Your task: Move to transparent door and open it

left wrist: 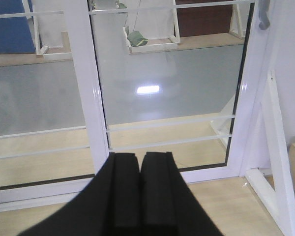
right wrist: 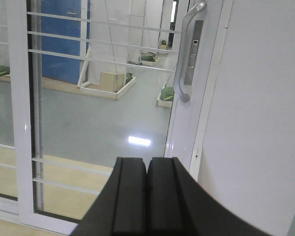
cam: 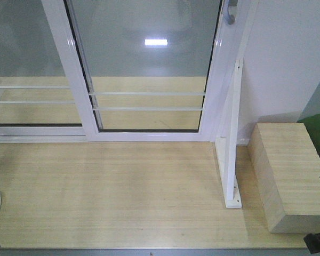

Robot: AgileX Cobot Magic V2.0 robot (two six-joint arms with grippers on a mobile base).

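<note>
Both claws are pressed together and holding nothing: the left claw (left wrist: 139,158) and the right claw (right wrist: 147,163) each show two black fingers touching, with no gap. Both point at the door (cam: 149,53), which stands at the far edge of the pale wooden floor (cam: 122,186), pretty much straight ahead.

It's clear glass in a white frame with a couple of thin white bars low down. The curved grey handle (right wrist: 187,54) is on its right side, just beside the white wall (right wrist: 260,123). Neither claw touches the handle; both are well apart from it.

Left of the door there's a second barred glass panel (cam: 26,53). Over on the right, a slanted white brace (cam: 232,160) is screwed to the floor, and a wooden box (cam: 290,176) sits just beside it, near the wall.
</note>
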